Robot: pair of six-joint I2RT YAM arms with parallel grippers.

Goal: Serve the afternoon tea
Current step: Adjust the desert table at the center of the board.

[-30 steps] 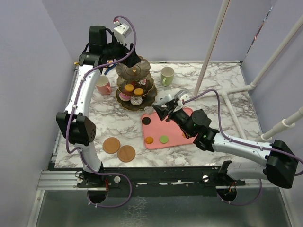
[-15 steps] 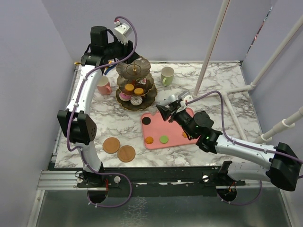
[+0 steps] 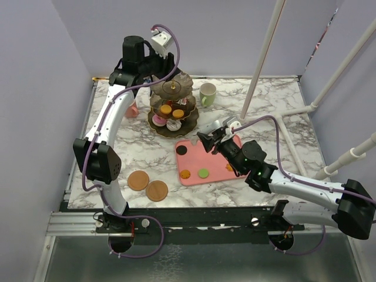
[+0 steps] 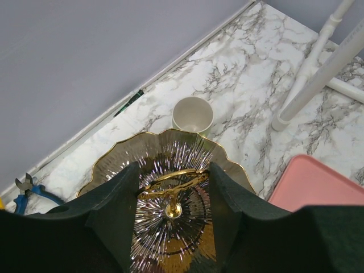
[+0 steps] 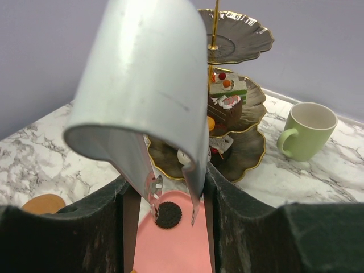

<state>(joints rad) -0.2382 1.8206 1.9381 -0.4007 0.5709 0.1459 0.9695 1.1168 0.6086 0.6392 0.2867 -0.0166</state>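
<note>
The dark three-tier stand (image 3: 174, 113) stands at the back of the table with toy pastries on its lower tiers. My left gripper (image 4: 173, 190) is above it, shut on its gold ring (image 4: 170, 183), both pads touching the ring. My right gripper (image 5: 169, 190) is shut on silver tongs (image 5: 153, 74), whose tips hang in the air, well above and clear of a dark cookie (image 5: 169, 214) on the pink tray (image 3: 218, 170). An orange cookie (image 3: 185, 174) and a green one (image 3: 203, 173) also lie on the tray. The pale-green mug (image 3: 207, 93) is right of the stand. The pink mug (image 3: 133, 109) is half hidden behind the left arm. Two brown coasters (image 3: 138, 180) (image 3: 157, 190) lie front left.
Blue-handled pliers (image 4: 28, 187) lie by the back wall, left of the stand. White pipes (image 3: 264, 53) rise at the back right and one runs along the table's right side. Purple walls close in the left and back edges.
My left gripper has shut on the gold ring, and the stand has shifted slightly to the right with it. The right gripper with the tongs has drifted a little right.
</note>
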